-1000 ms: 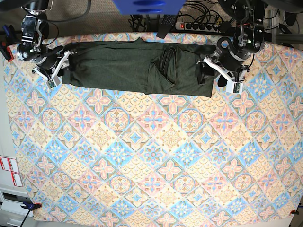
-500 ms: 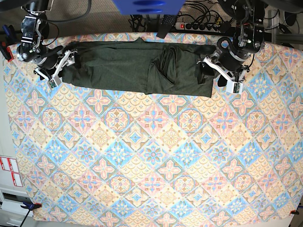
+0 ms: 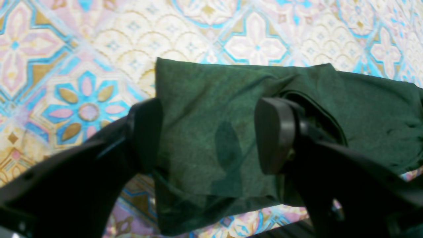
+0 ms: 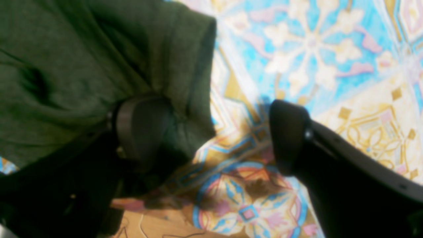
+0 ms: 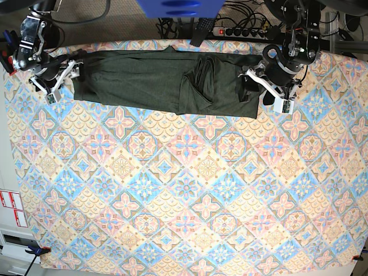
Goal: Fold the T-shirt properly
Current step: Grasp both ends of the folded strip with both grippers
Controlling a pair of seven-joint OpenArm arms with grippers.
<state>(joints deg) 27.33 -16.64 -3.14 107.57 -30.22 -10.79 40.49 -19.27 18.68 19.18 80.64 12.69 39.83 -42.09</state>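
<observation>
One T-shirt [image 5: 167, 80] lies stretched in a long band across the top of the patterned bench [image 5: 184, 190]. Two arms flank it: the left gripper [image 3: 208, 135], fingers partly open, straddles its edge at upper right, while the right gripper [image 4: 211, 132], fingers apart, sits at the shirt's upper-left end.

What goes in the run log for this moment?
dark olive-green long-sleeved T-shirt: flat strip | left gripper: partly open over end | right gripper: open at edge

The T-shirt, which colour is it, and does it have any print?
The T-shirt is dark olive green, heathered, with no print visible. The left wrist view shows it best.
</observation>
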